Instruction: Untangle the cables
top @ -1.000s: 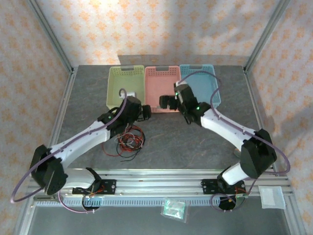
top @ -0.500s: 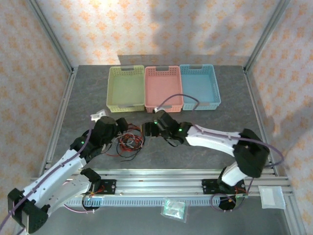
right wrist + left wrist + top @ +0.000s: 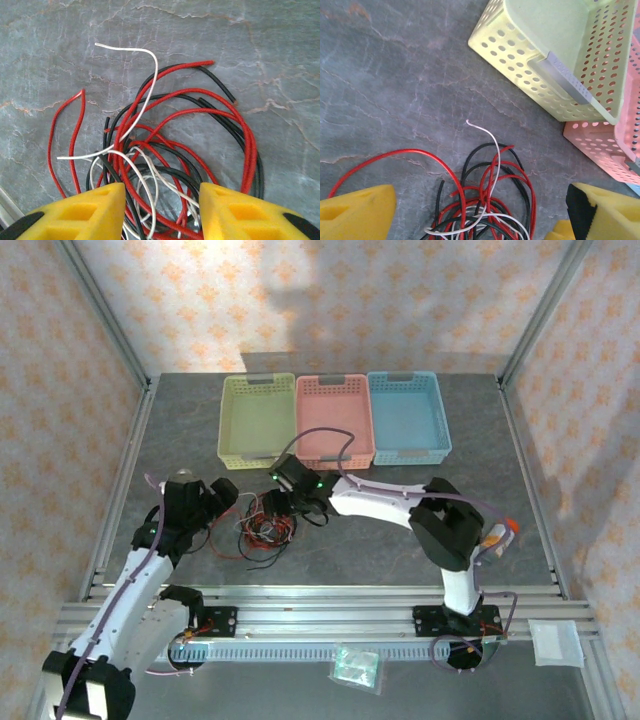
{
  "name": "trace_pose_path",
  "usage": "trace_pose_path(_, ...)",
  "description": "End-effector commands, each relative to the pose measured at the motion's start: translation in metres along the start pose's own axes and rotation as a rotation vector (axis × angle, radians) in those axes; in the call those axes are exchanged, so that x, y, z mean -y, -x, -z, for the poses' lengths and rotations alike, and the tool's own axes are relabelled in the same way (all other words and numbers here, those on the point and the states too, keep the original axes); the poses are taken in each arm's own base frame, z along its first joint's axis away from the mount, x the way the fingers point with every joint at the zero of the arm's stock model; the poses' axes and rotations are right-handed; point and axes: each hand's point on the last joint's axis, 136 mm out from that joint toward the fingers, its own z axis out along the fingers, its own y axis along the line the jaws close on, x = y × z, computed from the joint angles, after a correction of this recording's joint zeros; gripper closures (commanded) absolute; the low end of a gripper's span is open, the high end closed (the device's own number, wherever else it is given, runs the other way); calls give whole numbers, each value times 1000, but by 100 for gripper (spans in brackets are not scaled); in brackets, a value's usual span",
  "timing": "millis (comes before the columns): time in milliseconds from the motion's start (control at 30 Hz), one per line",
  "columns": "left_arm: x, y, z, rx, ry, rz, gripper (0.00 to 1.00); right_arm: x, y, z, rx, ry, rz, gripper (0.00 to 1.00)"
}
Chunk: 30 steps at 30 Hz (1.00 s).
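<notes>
Seen from above, a dark grey stone-patterned table carries three perforated plastic baskets along its far side: a pale green one, a pink one and a light blue one. As far as this view shows, no wire lies in any of them.

The thin red, black and white cables sit in one loose knot on the table, nearer the arms than the baskets and just in front of the green and pink ones.

The left gripper hangs beside the pile with its yellow padded fingers spread wide and holding nothing. Its wrist camera shows a long red loop, a white end and the green basket's corner beyond.

The right gripper is low over the heap's middle. Its yellow fingers stand part-way apart, straddling several crossing strands; none looks pinched yet.

The task appears barely begun. Red, black and white loops all cross one another, and no wire lies apart from the rest. Each strand remains to be pulled free, presumably one at a time.
</notes>
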Motion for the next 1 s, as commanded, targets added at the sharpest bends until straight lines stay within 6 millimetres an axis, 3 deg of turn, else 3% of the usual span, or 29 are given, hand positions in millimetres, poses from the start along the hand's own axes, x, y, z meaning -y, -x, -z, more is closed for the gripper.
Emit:
trace_pose_path(0,15,-7,-4,-60,-140,71,11,2,-11,-4,-89,-27,15,58)
trace_pose_path(633,-3,-18,-21,-111,-160,117,11,6,-7,-30,-156,-98,21,65)
trace_pose_path(800,-17,-33,-36,-172,-75,62,10,21,-4,-29,-142,-189,35,68)
trace_pose_path(967,-4,-49,-44,-198,-93,29,10,29,-3,-23,-123,-224,27,69)
